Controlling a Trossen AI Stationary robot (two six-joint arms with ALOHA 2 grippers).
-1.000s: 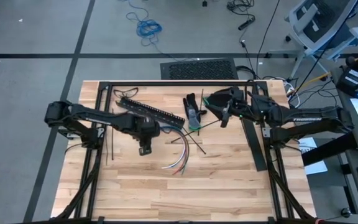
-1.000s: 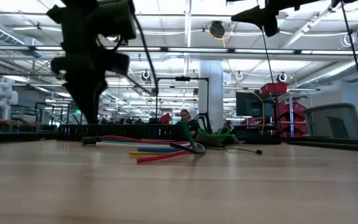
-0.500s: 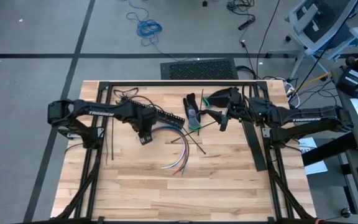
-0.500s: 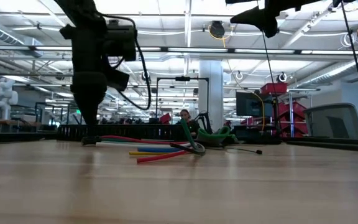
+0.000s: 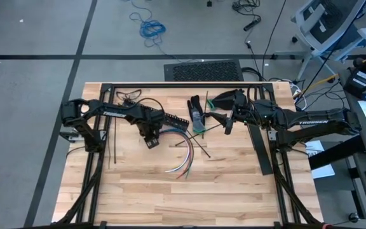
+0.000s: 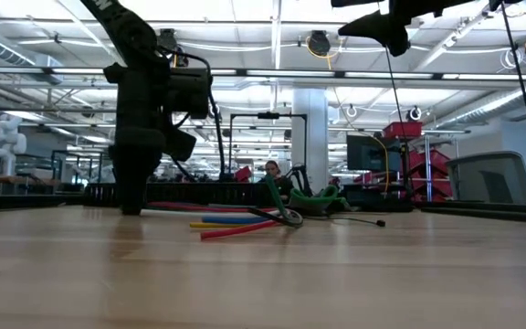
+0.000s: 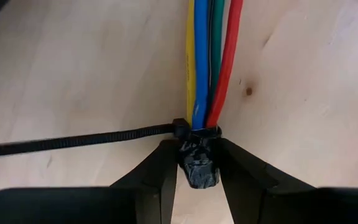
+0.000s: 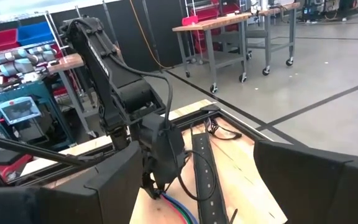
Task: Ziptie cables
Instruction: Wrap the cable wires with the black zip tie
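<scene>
Two pincers: left pincer part open around the cables' taped end (tips hidden), right pincer wide, raised.

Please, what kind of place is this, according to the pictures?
Probably a robotics lab or industrial workshop. Wheeled metal workbenches stand on a concrete floor, red storage bins fill racks behind the table, and a white humanoid robot stands in the background.

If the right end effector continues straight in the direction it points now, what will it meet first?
Probably the left arm's wrist, which is at the cables' end, beside the black slotted rail. Depth is unclear, so this is only a judgement.
</scene>
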